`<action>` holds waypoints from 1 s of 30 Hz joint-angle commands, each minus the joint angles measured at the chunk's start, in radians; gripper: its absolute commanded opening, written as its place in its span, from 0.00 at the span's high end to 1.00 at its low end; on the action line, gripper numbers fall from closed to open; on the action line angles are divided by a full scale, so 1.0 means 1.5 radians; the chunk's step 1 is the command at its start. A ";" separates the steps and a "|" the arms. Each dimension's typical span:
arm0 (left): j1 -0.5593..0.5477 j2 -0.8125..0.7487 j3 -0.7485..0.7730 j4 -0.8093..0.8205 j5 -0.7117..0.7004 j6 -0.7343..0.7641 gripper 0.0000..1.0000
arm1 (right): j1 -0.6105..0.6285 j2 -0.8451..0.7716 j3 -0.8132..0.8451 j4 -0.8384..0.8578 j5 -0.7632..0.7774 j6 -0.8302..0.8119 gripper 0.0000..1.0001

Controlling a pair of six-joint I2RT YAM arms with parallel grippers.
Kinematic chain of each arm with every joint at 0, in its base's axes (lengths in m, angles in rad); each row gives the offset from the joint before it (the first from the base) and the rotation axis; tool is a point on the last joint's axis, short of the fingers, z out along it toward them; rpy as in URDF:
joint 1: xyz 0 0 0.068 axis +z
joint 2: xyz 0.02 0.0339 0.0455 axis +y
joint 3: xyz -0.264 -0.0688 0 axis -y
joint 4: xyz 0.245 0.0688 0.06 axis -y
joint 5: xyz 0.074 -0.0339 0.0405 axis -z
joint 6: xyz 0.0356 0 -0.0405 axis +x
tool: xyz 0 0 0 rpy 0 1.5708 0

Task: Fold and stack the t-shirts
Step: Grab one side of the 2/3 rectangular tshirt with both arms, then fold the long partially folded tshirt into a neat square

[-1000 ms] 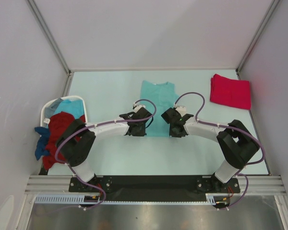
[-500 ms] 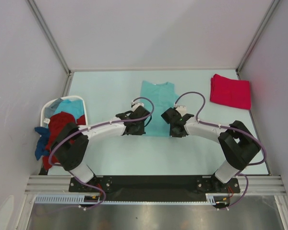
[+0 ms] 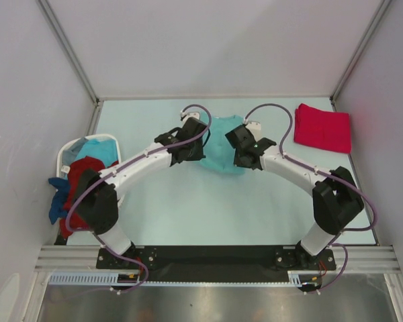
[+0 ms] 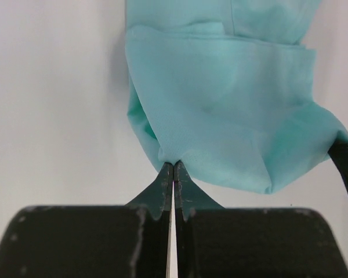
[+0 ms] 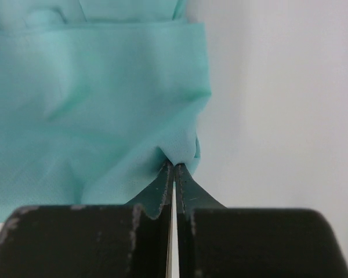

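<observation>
Light teal cloth: one t-shirt (image 3: 221,149), found at the middle of the pale bench (image 3: 161,208), with its near part raised and doubled over the rest.

Left pincer (image 4: 173,169): fully closed, and a pinch of the left corner of the teal hem is clamped between its tips.

Right pincer (image 5: 174,168): likewise fully closed, and the right corner of the same hem is nipped between its tips.

Both pincers are held side by side over the shirt, and a sagging span of cloth is carried between them.

Pinkish-red t-shirt (image 3: 322,127): folded into a rectangle and laid at the far right corner of the bench, well apart from the teal one.

White laundry basket (image 3: 66,153): placed at the left edge of the bench.

Contents of the basket: a light blue shirt (image 3: 97,151) is kept inside, and a dark red shirt (image 3: 80,184) is draped over the near rim. A blue shirt (image 3: 55,206) is hung outside the rim and seems to touch the bench, though this part is poorly seen.
</observation>
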 commanded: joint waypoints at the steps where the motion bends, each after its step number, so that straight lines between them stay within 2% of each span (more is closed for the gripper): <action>1: 0.038 0.044 0.066 -0.023 -0.001 0.028 1.00 | -0.035 0.046 0.080 -0.002 0.013 -0.034 1.00; 8: 0.086 0.120 0.157 -0.037 0.013 0.047 1.00 | -0.078 0.126 0.185 -0.002 -0.007 -0.060 1.00; 16: 0.129 0.213 0.333 -0.072 0.021 0.055 1.00 | -0.110 0.209 0.315 -0.013 -0.023 -0.081 1.00; 23: 0.139 0.336 0.584 -0.139 0.037 0.075 1.00 | -0.132 0.280 0.433 -0.027 -0.034 -0.087 1.00; 26: 0.143 0.382 0.647 -0.154 0.040 0.077 1.00 | -0.135 0.310 0.471 -0.031 -0.032 -0.092 1.00; 30: 0.149 0.408 0.673 -0.155 0.046 0.084 1.00 | -0.146 0.335 0.496 -0.030 -0.036 -0.095 1.00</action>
